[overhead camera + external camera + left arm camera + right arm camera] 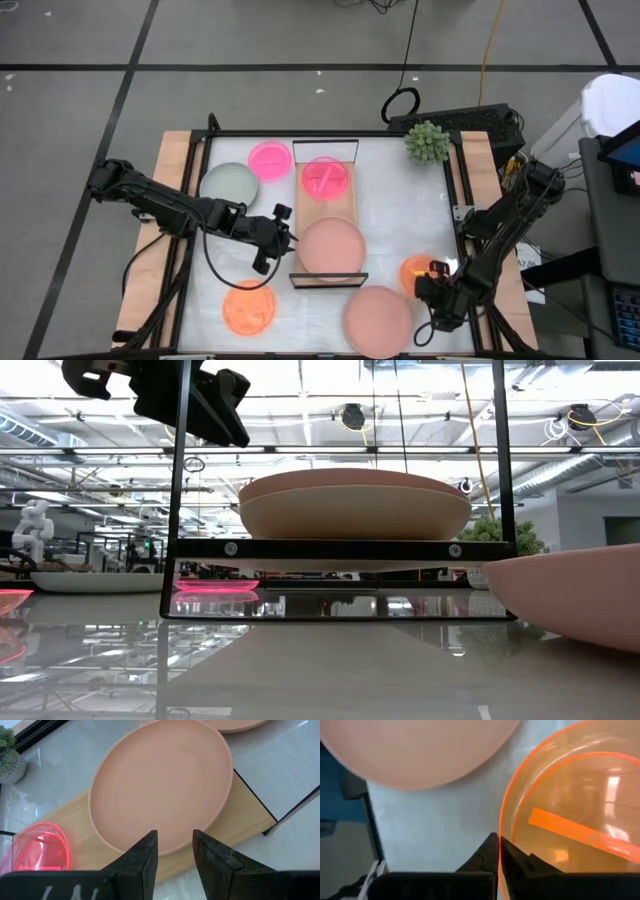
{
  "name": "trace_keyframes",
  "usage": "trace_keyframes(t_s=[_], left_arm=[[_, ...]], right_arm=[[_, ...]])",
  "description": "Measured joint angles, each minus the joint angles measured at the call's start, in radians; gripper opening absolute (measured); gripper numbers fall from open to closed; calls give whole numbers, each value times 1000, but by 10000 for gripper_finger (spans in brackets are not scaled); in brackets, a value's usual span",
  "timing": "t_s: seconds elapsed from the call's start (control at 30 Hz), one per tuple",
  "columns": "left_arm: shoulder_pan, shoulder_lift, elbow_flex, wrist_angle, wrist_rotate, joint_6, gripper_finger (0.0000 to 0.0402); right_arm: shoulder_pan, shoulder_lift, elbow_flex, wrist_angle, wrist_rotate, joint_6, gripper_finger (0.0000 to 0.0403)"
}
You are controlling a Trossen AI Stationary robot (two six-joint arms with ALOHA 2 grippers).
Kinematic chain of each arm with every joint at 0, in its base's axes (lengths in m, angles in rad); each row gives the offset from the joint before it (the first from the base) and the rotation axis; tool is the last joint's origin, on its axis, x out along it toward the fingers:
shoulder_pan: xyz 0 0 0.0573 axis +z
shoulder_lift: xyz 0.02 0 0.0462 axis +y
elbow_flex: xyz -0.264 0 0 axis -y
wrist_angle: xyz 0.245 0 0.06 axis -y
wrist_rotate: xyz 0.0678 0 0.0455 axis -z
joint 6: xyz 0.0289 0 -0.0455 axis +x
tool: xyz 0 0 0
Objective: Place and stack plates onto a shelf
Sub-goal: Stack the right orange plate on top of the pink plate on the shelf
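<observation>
The shelf (312, 215) lies across the table's middle. It carries a hot-pink plate (325, 178) at the far end and a dusty-pink plate (332, 246) (160, 785) at the near end. My left gripper (272, 240) (175, 851) hovers open just left of the shelf, above that dusty-pink plate's rim and touching nothing. My right gripper (436, 282) (499, 844) is shut on a translucent orange plate (414, 269) near the table's right edge. A grey-green plate (229, 183), a hot-pink plate (269, 158), an orange plate (249, 307) and a dusty-pink plate (377, 320) lie flat on the table. My right gripper pinches the orange plate's rim (503, 822) between its two fingers, at the edge nearest the table's near right corner. The fingers come from above, slanting steeply down. I cannot tell whether the plate's far side still rests on the table.
A spiky green plant (428, 142) stands at the far right corner. The shelf's black wire frames (328, 278) rise at both short ends. Wooden strips (170, 180) border the table's left and right sides. The large dusty-pink plate lies close beside my right gripper.
</observation>
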Motion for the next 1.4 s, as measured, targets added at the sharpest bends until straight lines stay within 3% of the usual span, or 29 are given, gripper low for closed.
trace_keyframes(t_s=[0.13,0.4,0.7,0.97,1.4], left_arm=[[0,0,0,-3,0,-40,129],[0,0,0,-35,0,-106,129],[0,0,0,-41,0,-166,129],[-8,0,0,-136,0,-280,129],[-55,0,0,-193,-82,-452,129]], right_arm=[[-33,-39,8,-61,62,-46,0],[-127,-58,129,-374,188,-199,0],[-240,-59,255,-574,399,-417,0],[-364,-59,291,-537,544,-699,0],[-679,-59,315,-214,517,-1426,0]])
